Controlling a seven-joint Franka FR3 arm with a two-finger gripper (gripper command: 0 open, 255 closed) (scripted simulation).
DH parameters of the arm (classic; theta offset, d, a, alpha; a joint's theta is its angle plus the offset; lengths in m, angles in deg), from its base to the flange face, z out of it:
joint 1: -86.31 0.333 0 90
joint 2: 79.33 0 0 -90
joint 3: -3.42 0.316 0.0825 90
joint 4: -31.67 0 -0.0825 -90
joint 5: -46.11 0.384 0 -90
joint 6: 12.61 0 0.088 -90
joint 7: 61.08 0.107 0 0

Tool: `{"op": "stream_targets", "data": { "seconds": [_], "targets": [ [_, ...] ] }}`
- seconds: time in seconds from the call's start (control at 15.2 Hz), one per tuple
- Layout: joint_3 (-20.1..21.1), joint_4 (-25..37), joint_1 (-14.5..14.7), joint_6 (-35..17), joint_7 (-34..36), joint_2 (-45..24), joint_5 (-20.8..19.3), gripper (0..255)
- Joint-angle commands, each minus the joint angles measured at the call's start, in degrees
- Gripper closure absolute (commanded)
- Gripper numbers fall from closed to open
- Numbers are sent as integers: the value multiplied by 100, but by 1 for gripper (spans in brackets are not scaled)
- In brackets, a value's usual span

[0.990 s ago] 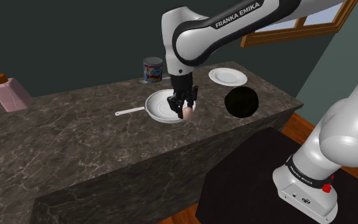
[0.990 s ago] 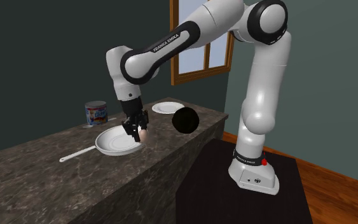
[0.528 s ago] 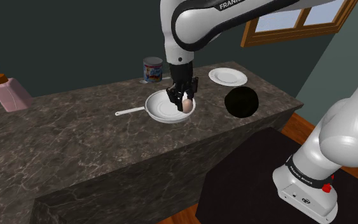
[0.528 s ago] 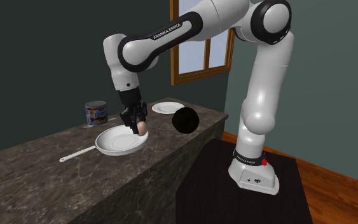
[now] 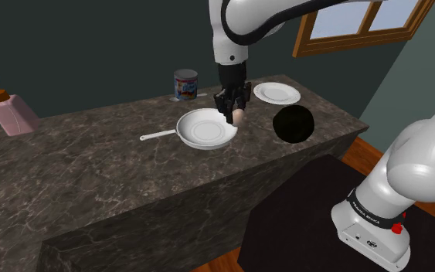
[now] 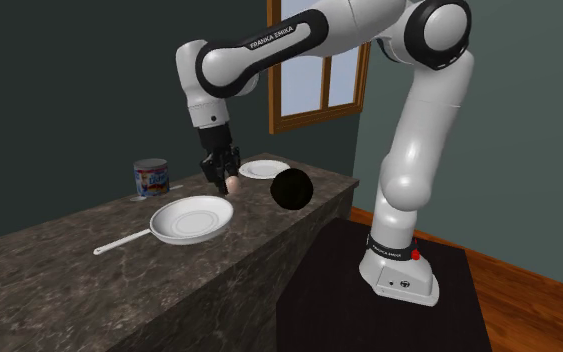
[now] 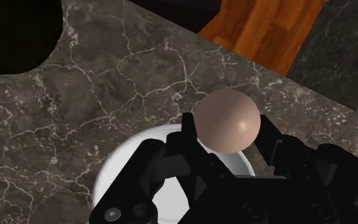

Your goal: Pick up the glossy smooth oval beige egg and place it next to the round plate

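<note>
Since a second ago your gripper (image 5: 231,113) has risen from the pan (image 5: 205,128) and swung toward the plate (image 5: 276,93), fingers clamped on the egg (image 5: 239,118). Nearest: pan, just below the egg; black ball (image 5: 293,124) at the counter (image 5: 92,178) front edge, a clear gap away to the right. Egg hangs over the pan's rim on the plate side, long axis roughly upright along the fingers; which end is down, can't tell. Farther back: plate, then can (image 5: 185,84). Soap bottle (image 5: 7,108) well apart at shoulder view's left.
</note>
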Motion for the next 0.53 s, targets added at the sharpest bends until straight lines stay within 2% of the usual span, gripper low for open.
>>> {"op": "stream_targets", "data": {
  "seconds": [0.0,0.46],
  "targets": [
    [-168,-196,-121,14,-297,189,-29,255],
    [-778,-698,-546,57,-1266,671,-268,255]
  ]
}}
